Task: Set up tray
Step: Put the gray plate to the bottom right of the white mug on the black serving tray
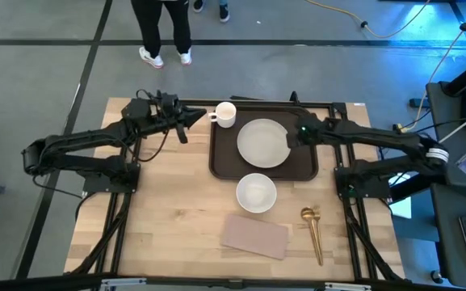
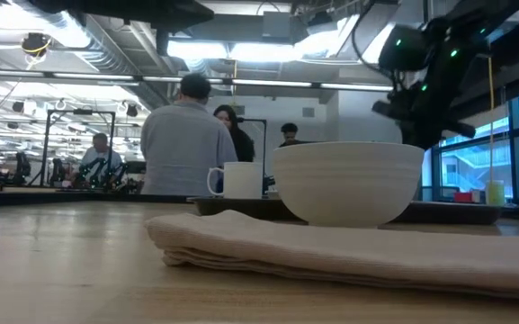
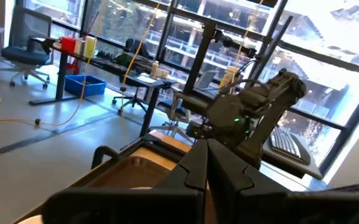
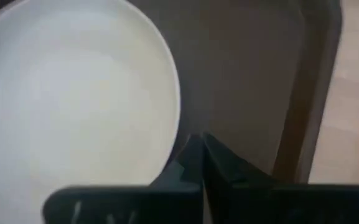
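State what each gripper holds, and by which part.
Nothing is held. The right gripper is shut and empty over the tray, beside the plate. The left gripper is shut and empty near the mug.

Plate (image 4: pixel 73 106) cut off at the right wrist view's edge. Tray (image 2: pixel 457 212) mostly hidden behind bowl (image 2: pixel 347 183) and napkin (image 2: pixel 349 252) in the low view. Spoon (image 1: pixel 312 232) too small for detail from above.
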### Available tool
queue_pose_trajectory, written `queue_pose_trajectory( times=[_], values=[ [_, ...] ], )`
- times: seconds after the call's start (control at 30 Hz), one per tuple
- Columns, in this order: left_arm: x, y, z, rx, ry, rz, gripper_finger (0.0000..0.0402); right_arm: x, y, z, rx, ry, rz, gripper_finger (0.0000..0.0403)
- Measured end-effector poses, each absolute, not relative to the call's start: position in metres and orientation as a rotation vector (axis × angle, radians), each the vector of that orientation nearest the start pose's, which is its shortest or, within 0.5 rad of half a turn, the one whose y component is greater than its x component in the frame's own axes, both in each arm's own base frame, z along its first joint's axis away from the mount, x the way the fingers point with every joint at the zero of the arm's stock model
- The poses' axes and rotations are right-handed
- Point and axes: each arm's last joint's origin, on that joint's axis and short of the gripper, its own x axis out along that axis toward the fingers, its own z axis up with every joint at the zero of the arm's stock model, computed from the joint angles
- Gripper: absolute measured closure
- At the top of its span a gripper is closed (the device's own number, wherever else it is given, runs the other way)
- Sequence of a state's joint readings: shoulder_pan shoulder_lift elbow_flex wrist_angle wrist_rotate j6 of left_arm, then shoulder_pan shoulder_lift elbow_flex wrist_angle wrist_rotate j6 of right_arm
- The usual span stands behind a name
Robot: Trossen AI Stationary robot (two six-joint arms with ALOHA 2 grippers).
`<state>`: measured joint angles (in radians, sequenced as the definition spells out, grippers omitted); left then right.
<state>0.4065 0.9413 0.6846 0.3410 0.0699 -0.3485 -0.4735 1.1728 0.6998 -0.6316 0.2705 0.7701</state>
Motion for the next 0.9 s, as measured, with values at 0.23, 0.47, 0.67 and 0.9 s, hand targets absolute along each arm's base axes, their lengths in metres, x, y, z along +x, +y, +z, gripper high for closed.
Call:
queue_pose_trajectory(
  times=[0.23,0.47,0.67,0.9],
  values=[
    [0.196,0.082,0.321,-0.311,-0.138,0.32,0.0397,0.194,-0.125,0.178,0.742,0.863,-1.075,0.0401],
    [0.196,0.082,0.321,-0.287,-0.134,0.322,0.0396,0.201,-0.142,0.156,0.74,0.903,-1.093,0.0401],
    [0.197,0.083,0.321,-0.285,-0.133,0.322,0.0399,0.206,-0.148,0.143,0.764,0.927,-1.065,0.0401],
    [0.197,0.083,0.321,-0.278,-0.131,0.323,0.0394,0.212,-0.147,0.141,0.793,0.906,-0.987,0.0401]
  ],
)
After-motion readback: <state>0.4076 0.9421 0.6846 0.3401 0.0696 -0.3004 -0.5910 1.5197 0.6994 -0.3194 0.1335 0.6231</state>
